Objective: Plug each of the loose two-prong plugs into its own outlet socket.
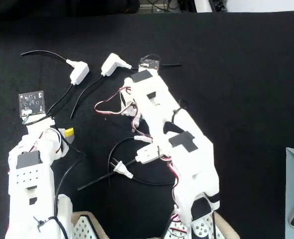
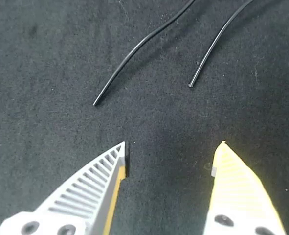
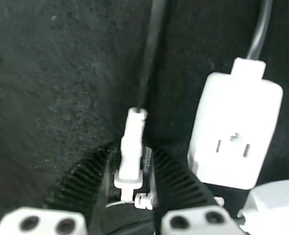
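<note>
Plug (image 3: pixel 132 147) just beside outlet socket (image 3: pixel 234 132)

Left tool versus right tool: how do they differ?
The left tool is open and empty; the right tool is shut on a white plug. The left tool is above bare cloth near two black cord ends; the right tool is beside a white outlet socket. The left tool has one yellow finger; the right tool's are dark. Both have ribbed fingers.

lit softly and evenly from overhead. glaring on the white outlet socket (image 3: pixel 234 132), nearly blown out. only faint, diffuse shadows on the matte black cloth (image 1: pixel 246 74).
</note>
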